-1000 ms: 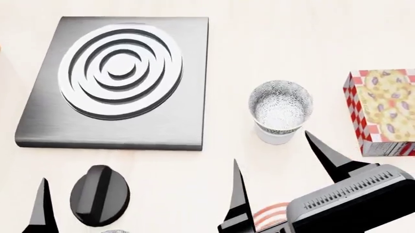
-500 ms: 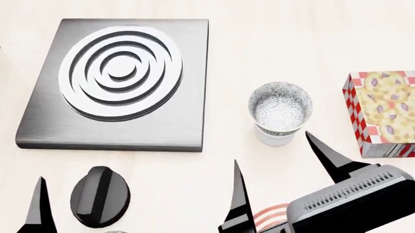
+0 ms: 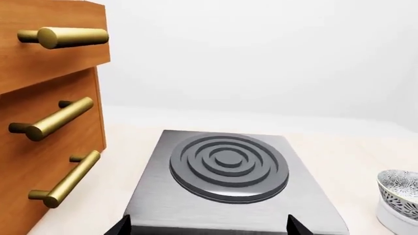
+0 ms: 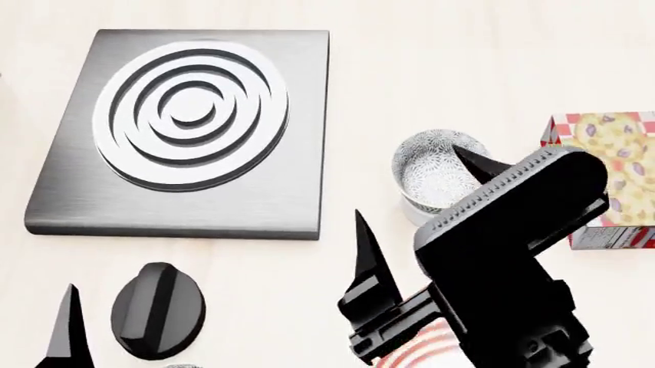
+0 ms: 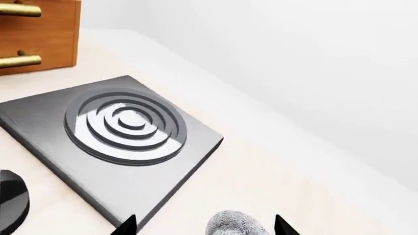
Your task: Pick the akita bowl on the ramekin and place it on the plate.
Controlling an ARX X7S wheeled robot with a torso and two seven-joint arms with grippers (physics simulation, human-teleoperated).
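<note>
Bright, even, sharp renders; soft faint shadows; sheen on the burner [image 4: 190, 115].

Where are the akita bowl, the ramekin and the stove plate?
akita bowl [image 4: 435, 172], head view, on its pale inside.
ramekin [image 3: 396, 223], left wrist view, on its white side.
stove plate [image 4: 189, 115], head view, on its ringed burner.

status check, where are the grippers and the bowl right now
Right gripper open, reaching over the akita bowl, not gripping. Bowl sits in the ramekin. Left gripper open, idle by the stove plate. Nothing in the way.
</note>
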